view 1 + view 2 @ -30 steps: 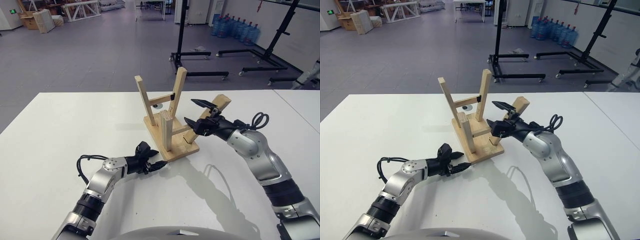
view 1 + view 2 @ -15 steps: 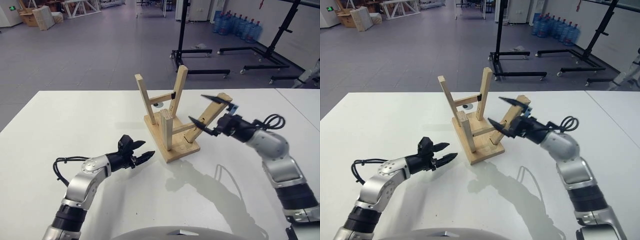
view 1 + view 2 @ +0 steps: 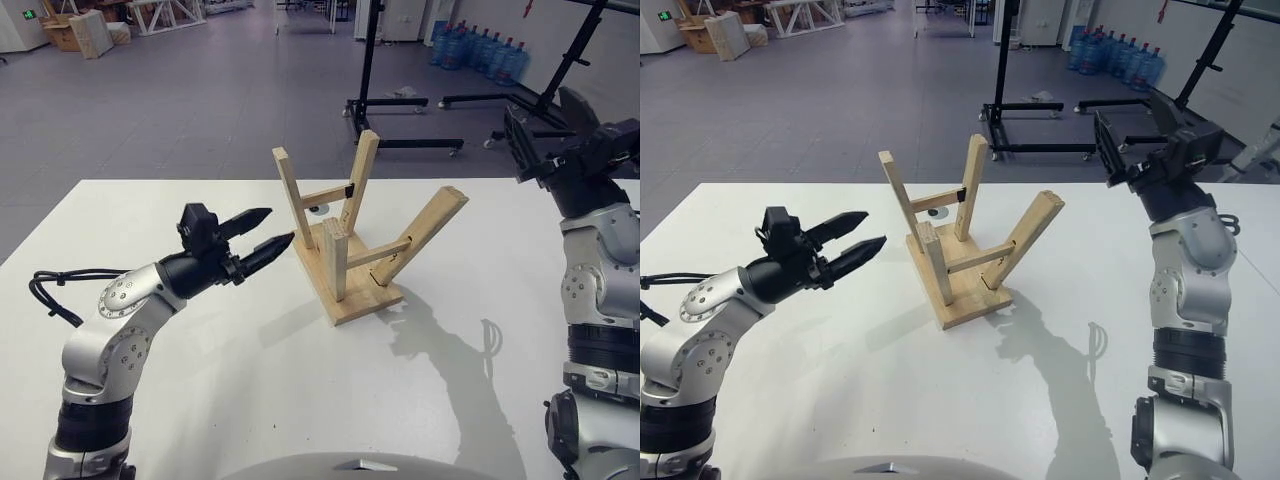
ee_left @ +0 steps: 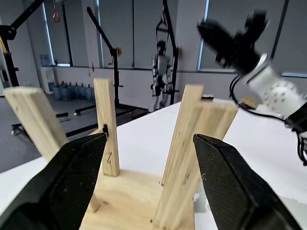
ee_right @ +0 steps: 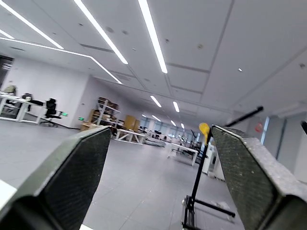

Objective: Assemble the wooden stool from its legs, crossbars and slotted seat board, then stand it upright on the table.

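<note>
The wooden stool (image 3: 345,262) rests upside down on the white table (image 3: 200,380). Its seat board (image 3: 352,303) lies flat and the legs (image 3: 292,196) point up, joined by crossbars (image 3: 324,194); the right leg (image 3: 426,232) leans outward. My left gripper (image 3: 272,227) hovers open just left of the stool at leg height, touching nothing. The left wrist view looks between its fingers (image 4: 72,182) at the legs (image 4: 107,125) and seat board (image 4: 125,203). Raised high at the right, my right gripper (image 3: 545,125) is open and empty, well clear of the stool; its fingers (image 5: 62,187) frame the floor and the far room.
Black wheeled stands (image 3: 400,100) are on the floor beyond the table's far edge. The left arm's cable (image 3: 45,290) loops over the table's left side. Bare table surface (image 3: 300,400) stretches in front of the stool.
My left gripper rose off the table and now points at the stool from the left. My right gripper drew back from the leaning leg and swung up to the right. The stool kept still.
</note>
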